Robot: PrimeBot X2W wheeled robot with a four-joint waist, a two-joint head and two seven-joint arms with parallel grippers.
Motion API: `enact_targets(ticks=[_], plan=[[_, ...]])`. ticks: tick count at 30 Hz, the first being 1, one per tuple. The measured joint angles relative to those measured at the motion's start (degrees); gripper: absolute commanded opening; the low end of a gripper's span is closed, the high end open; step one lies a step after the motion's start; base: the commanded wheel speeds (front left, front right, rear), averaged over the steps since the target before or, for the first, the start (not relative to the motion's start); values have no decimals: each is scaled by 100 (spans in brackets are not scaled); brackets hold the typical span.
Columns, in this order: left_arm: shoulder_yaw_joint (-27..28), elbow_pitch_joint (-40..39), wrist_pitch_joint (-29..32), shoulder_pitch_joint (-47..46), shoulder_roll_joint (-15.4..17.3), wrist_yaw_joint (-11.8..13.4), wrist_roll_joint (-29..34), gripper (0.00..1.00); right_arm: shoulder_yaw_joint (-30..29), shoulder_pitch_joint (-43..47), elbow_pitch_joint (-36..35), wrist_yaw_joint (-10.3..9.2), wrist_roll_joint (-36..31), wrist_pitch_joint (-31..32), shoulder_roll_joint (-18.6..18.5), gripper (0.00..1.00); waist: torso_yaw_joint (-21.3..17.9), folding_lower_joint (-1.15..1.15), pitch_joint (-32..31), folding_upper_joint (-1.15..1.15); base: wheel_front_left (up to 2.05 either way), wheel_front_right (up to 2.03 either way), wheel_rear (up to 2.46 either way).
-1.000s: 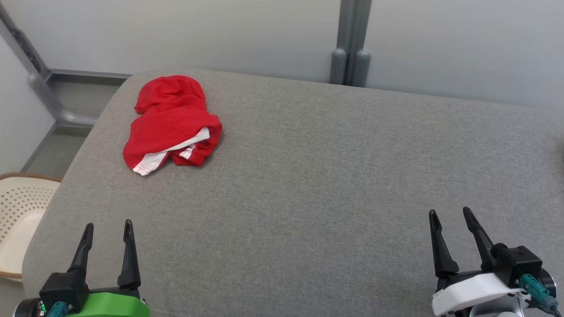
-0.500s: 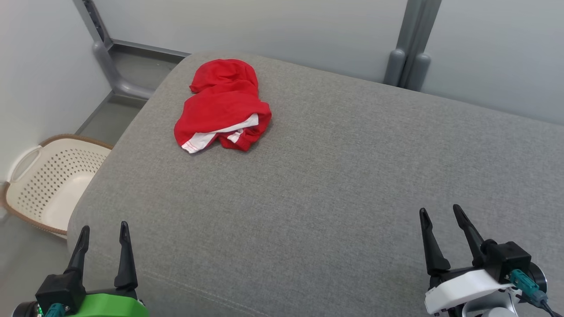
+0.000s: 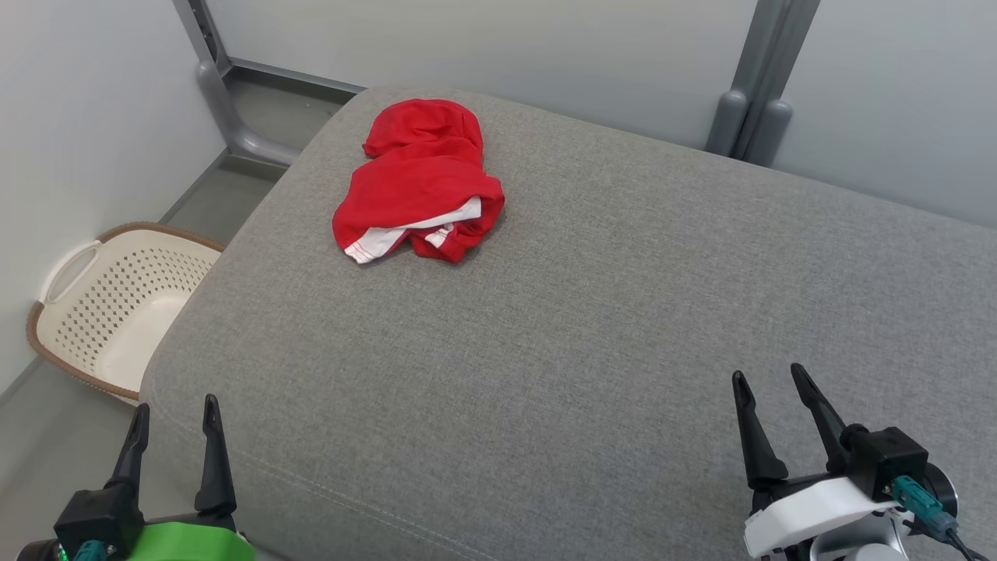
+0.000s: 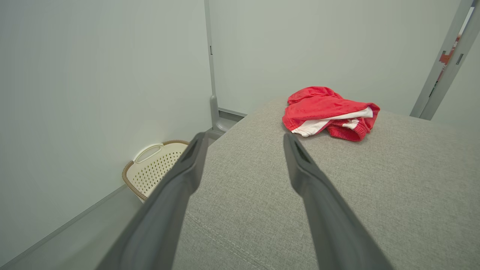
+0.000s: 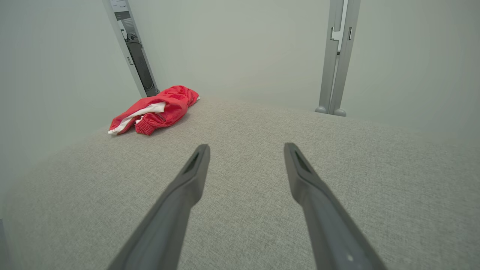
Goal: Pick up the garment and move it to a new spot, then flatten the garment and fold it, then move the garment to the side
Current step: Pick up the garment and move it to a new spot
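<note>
The garment [image 3: 420,181] is a crumpled red piece with a white band, lying near the far left corner of the grey cushioned surface [image 3: 592,312]. It shows ahead and to the right in the left wrist view [image 4: 330,112], and far off to the left in the right wrist view [image 5: 155,108]. My left gripper [image 3: 175,405] hangs open at the surface's near left corner, empty and well short of the garment. Over the near right part, my right gripper [image 3: 767,374] is open and empty too.
A cream perforated basket [image 3: 117,308] with a brown rim stands on the floor left of the surface, also visible in the left wrist view [image 4: 155,167]. Pale walls and grey metal posts [image 3: 752,93] close in the back and left.
The head camera has swung left, so the garment now sits nearer the picture's middle and the basket shows more fully. The garment lies as before; both grippers stay open.
</note>
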Motion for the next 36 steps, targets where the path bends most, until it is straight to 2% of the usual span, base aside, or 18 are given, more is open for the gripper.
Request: enact_targets(ticks=[12, 19, 26, 36], plan=[[151, -35, 0, -140, 29, 0, 19, 100, -23, -125, -2, 0, -8, -1, -57, 100, -391, 0, 36, 0, 0, 0, 0], [264, 30, 0, -1047, 299, 0, -69, 100, -120, -269, -120, 0, -86, 0, -190, 100, -811, 0, 272, 0, 0, 0, 0], [136, 397, -1, -2353, 668, 0, -368, 100, -248, -541, -299, 0, -165, 0, -357, 100, -1199, 0, 804, 0, 0, 0, 0], [-465, 1381, 164, -4156, 1584, 0, -1003, 100, -468, -890, -613, 0, -289, 0, -501, 100, -1792, 1, 1717, 0, 0, 0, 0]])
